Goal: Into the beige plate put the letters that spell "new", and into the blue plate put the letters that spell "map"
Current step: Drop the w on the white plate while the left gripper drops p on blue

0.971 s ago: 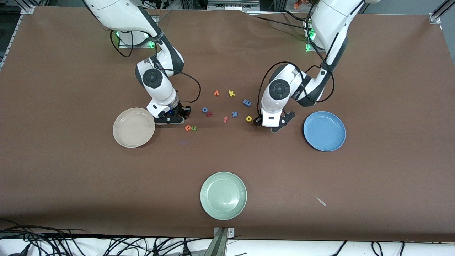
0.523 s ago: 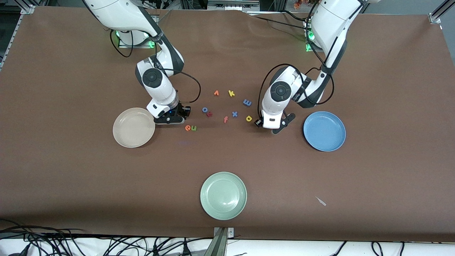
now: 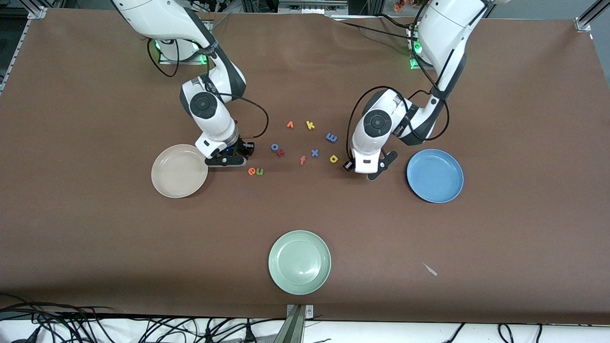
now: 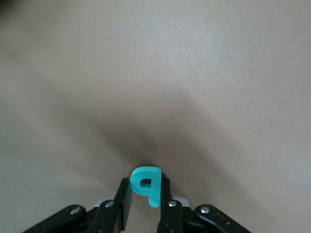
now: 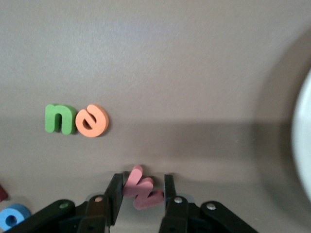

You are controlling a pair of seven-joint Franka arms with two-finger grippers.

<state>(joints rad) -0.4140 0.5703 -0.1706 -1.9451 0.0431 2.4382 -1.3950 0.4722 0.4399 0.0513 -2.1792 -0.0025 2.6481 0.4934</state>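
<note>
1. Front view: the right gripper sits low over the table, just beside the beige plate on its side toward the letters.
2. The right wrist view shows its fingers closed narrow on the pinkish w, which sits tilted between them.
3. The green n and orange e lie touching each other on the table, near the right gripper and nearer the front camera than the other loose letters.
4. The left gripper is low over the table between the yellow a and the blue plate.
5. In the left wrist view its fingers pinch the teal p between them; I cannot tell if the p touches the table.
6. The blue m lies farther from the front camera than the a.
7. Both the beige and the blue plates hold no letters.
8. Between the grippers lie the other letters: the orange v and yellow k farthest from the camera, then the blue o touching a dark red letter, the salmon f and the blue x.
9. A green plate sits well apart, closest to the front camera.
</note>
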